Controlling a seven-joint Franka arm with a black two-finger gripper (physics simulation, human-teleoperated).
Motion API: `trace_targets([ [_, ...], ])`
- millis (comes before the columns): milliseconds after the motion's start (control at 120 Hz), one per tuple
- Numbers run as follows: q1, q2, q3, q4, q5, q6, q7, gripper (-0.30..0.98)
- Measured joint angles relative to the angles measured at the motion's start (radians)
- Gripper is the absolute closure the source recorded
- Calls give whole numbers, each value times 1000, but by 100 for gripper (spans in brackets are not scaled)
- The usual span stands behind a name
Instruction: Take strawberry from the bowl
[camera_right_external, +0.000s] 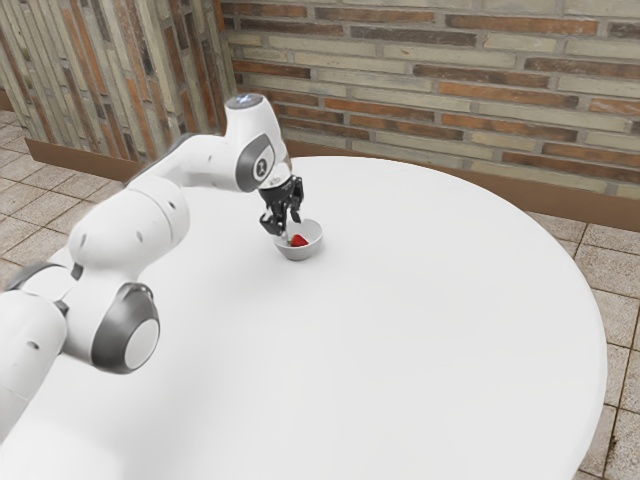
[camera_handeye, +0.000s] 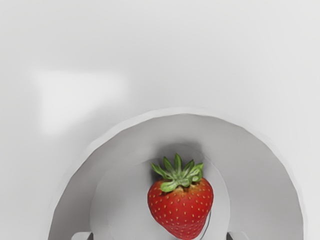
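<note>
Fingers (camera_handeye: 83, 236) hang spread at a pale bowl (camera_handeye: 255, 152) | the strawberry (camera_handeye: 181, 205) lies inside, ungripped | an off-center descent could strike the rim (camera_handeye: 175, 111) and drag the bowl; a shallow pinch could let the tapered strawberry slip | a round white table (camera_right_external: 400, 350) stands before a brick wall (camera_right_external: 420, 85) on tiled floor (camera_right_external: 595, 255)

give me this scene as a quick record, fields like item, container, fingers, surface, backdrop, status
item: one red strawberry with green leaves
container: light grey round bowl
item position: inside the bowl
fingers: open, at the bowl, not gripping the strawberry
surface: white table with a curved edge
backdrop: brick wall
status: strawberry not yet taken out
</note>
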Motion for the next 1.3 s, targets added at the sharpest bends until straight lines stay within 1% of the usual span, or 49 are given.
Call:
trace_targets([
  [442,-2,39,-1,6,1,60,-28,41],
  [900,17,49,0,6,1,99,-34,41],
  [1300,11,72,-3,7,1,145,-28,40],
])
